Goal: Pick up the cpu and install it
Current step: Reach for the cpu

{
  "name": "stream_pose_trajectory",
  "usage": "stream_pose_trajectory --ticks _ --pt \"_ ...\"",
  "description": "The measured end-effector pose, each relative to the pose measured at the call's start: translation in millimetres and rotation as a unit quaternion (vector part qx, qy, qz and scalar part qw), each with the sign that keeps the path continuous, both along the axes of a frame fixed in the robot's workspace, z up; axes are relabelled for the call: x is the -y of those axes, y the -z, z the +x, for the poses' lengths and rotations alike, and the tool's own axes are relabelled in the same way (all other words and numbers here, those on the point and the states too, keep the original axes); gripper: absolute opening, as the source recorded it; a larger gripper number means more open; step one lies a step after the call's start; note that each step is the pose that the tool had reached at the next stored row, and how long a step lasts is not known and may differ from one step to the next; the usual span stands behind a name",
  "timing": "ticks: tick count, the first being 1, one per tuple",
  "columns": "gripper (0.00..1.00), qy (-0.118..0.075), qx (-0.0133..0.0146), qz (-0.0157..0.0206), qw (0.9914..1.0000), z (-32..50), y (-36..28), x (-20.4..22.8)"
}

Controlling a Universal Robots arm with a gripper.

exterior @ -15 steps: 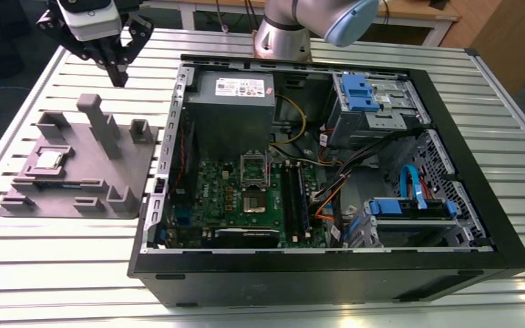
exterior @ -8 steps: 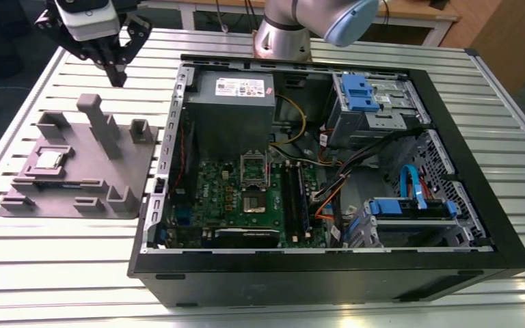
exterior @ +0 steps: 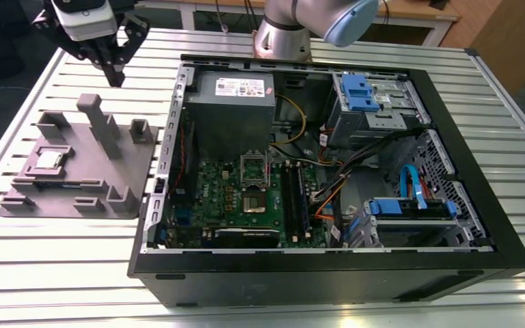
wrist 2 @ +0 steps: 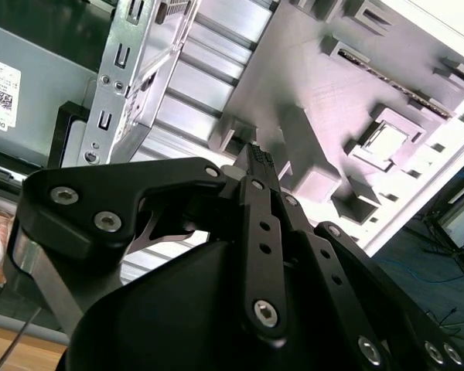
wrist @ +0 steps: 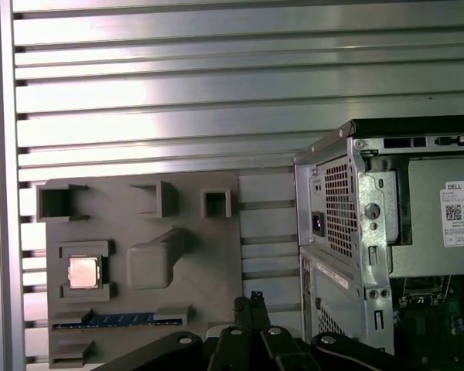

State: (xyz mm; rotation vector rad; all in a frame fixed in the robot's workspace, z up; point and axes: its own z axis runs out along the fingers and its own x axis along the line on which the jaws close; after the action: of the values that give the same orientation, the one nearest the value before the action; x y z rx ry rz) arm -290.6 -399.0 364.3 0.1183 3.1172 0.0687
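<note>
Though small and thin, cpu (wrist: 83,272): silver-grey square top, paler rim.

In the first wrist view the computer case (wrist: 348,201) is cut by the frame edge; beside the case, the claw (wrist: 255,297) hides part of the grey tray (wrist: 209,263). In the exterior view, the arm (exterior: 286,34) beyond the case is cropped.

A slatted metal table (exterior: 62,260) is gleaming under bright light; beyond the table's far edge, a wooden desk (exterior: 409,8) and a wooden cabinet (exterior: 507,31) are standing.
</note>
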Motion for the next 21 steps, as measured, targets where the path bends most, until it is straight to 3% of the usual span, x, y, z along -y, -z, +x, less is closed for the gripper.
stream_pose_trajectory --ticks 21 --pt "0.11 0.0 0.0 0.0 1.0 -8.0 0.6 0.0"
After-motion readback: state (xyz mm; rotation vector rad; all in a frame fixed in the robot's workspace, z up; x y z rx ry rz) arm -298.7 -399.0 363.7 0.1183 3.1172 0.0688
